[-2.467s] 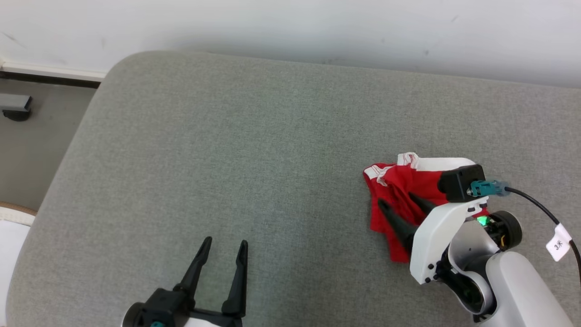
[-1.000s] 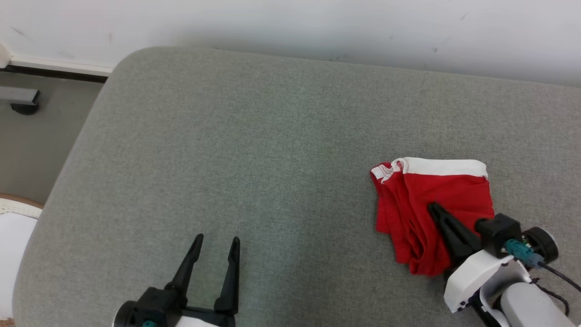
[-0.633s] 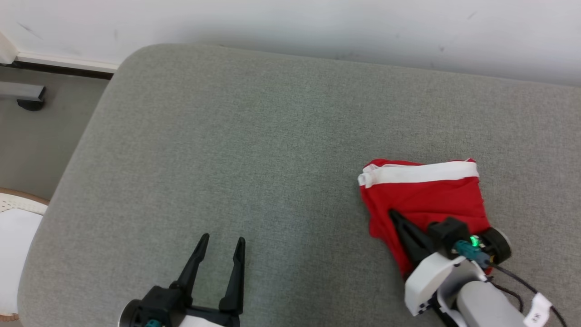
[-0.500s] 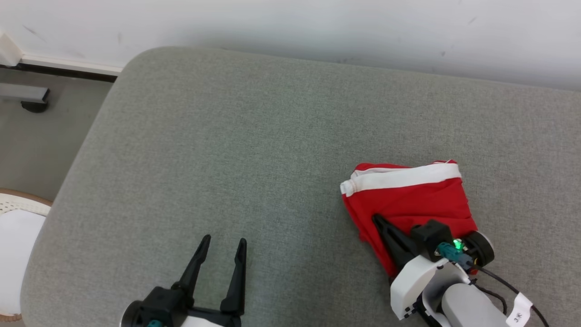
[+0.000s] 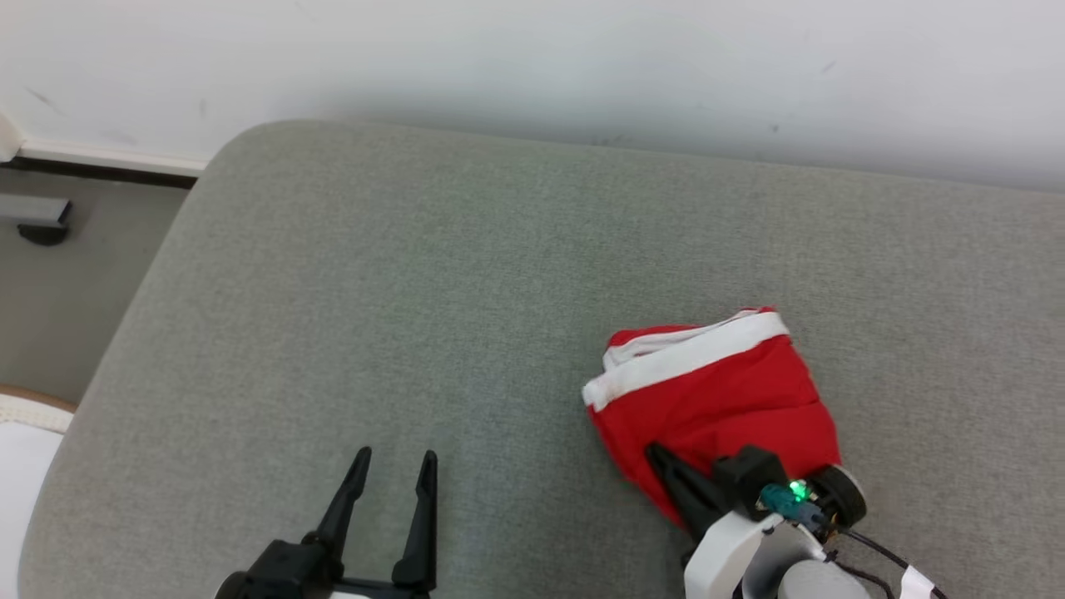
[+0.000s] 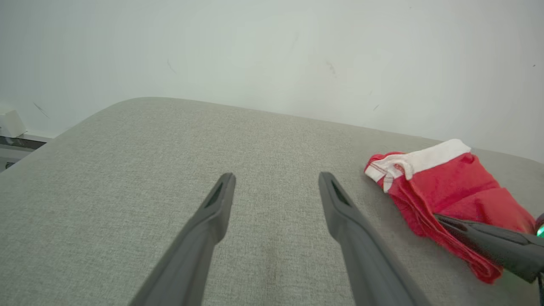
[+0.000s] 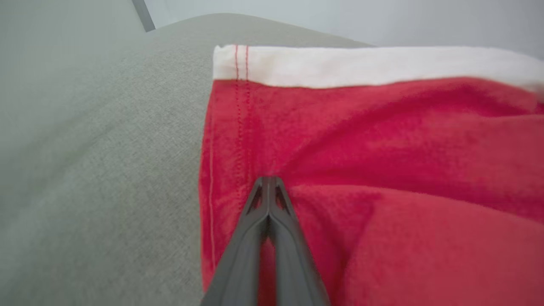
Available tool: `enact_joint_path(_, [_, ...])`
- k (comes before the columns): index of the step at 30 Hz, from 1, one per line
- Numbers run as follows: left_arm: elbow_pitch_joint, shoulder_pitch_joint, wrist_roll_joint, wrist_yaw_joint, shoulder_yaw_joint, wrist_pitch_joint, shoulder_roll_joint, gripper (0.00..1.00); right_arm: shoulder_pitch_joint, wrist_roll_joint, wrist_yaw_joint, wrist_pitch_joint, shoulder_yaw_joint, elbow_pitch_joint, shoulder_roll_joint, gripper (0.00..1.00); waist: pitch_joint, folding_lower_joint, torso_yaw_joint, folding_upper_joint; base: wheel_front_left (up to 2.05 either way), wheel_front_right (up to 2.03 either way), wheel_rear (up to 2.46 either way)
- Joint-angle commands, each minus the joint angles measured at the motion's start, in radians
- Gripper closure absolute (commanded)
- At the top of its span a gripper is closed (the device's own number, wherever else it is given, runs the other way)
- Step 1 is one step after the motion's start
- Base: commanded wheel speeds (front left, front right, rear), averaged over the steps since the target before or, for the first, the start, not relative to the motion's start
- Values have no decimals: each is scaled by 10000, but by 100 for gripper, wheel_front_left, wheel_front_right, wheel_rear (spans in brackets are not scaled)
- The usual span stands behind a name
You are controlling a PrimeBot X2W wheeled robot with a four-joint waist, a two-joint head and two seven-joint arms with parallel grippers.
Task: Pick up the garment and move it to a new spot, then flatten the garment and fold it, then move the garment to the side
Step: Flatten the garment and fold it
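**Operator:** What is on my far left?

**Spotter:** Past the edge you have bare grey floor [image 5: 75, 291] with a dark furniture foot [image 5: 37, 229] standing on it. A white round object with a tan rim [image 5: 17, 449] sits at the near left corner. Then the wide grey fabric cushion [image 5: 416, 274] begins, its far side against the white wall [image 5: 532, 58].

**Operator:** And my left claw?

**Spotter:** Your left gripper [image 5: 396, 455] hangs over the near left part of the cushion. Its two dark fingers are spread wide, with bare fabric between them. It touches nothing and is well apart from the clothing.

**Operator:** Where is the clothing?

**Spotter:** Further right, you have the red fleece garment with a white waistband [image 5: 724, 399]. It lies bunched on the near right part of the cushion, with the waistband on its far side and slanting. Your right gripper [image 5: 657, 453] reaches in from the near side with its fingers pressed together, pinching a fold of red cloth close to the garment's left edge. In your right wrist view the creases run together at the tip. I cannot tell whether that fold is lifted off the cushion.
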Motion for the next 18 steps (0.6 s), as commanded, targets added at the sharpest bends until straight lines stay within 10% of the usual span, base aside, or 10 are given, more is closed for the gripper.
enact_joint_path(1, [18, 117, -82, -22, 46, 2, 30, 0, 234, 213, 3, 107, 203, -86, -20, 100, -141, 0, -185, -1, 0, 0, 0])
enact_joint_path(18, [91, 603, 86, -190, 391, 3, 31, 0, 1494, 991, 2, -569, -601, -1719, -482, 99, -1022, 0, -758, -1, 0, 0, 0])
